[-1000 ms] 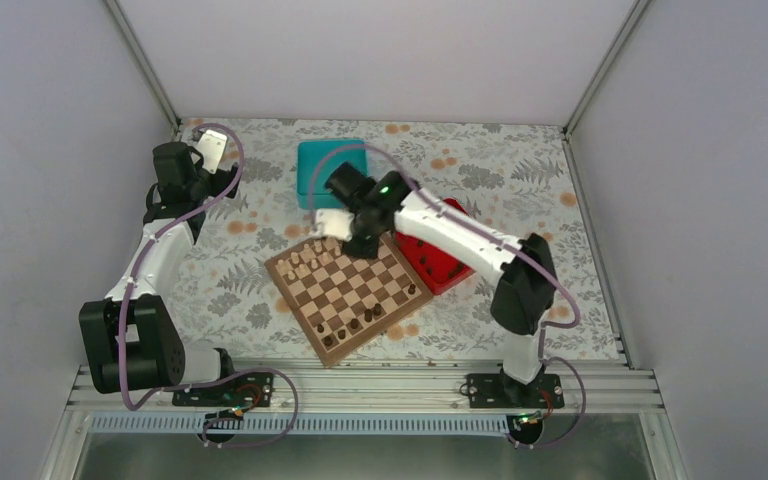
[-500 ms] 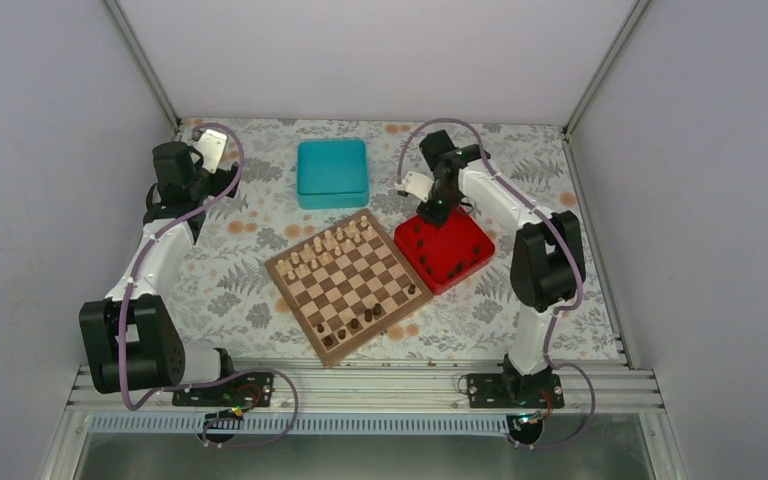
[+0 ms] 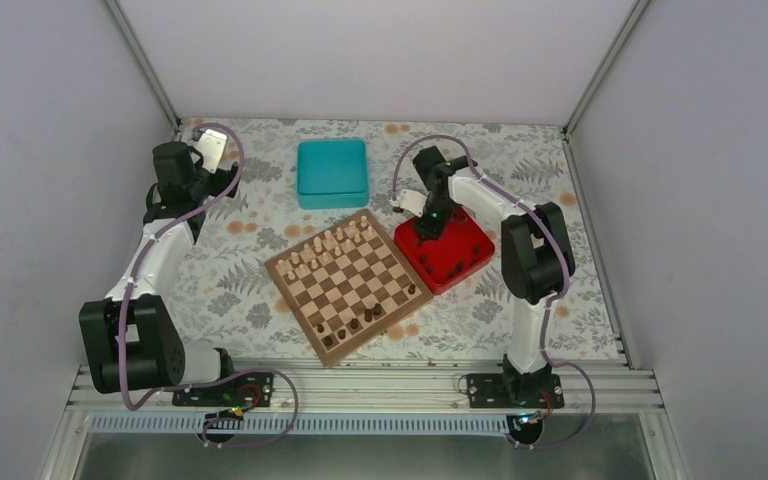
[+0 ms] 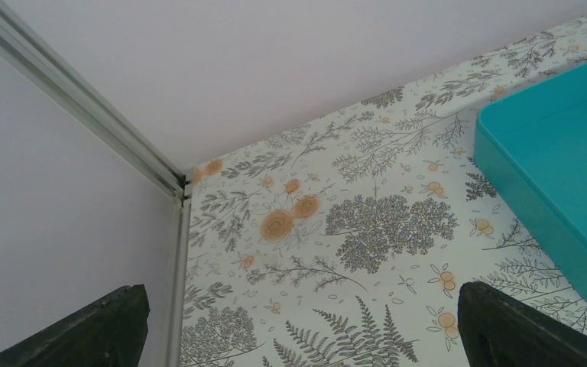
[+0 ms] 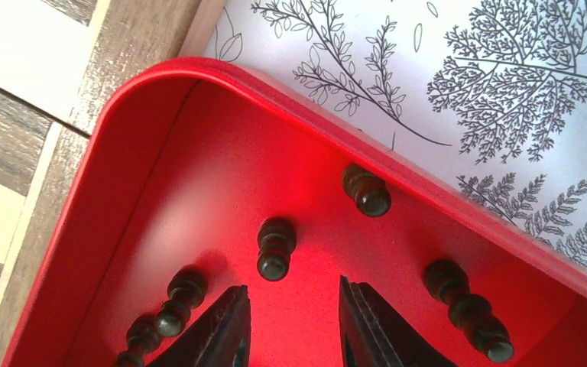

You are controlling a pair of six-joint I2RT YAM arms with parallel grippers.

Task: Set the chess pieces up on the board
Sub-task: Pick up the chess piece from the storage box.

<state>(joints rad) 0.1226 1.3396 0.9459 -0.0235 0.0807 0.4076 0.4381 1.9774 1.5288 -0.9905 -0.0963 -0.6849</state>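
Dark chess pieces point(image 5: 275, 248) sit in the red tray point(image 5: 290, 88), one of them straight ahead of the right gripper point(image 5: 294, 306), whose jaws stand partly open with nothing between them. Several more are scattered around it. On the board point(image 3: 350, 280), just beside the tray, pale pieces point(image 3: 328, 243) fill the far rows, but only a handful of dark ones stand along the near edge, so most of that side looks unset. The left gripper point(image 4: 302, 325) hovers wide open over the surface by the teal box point(image 4: 550, 176).

floral table point(image 3: 520, 160) bears board point(image 3: 348, 285), red tray point(image 3: 472, 252), teal box point(image 3: 332, 172).
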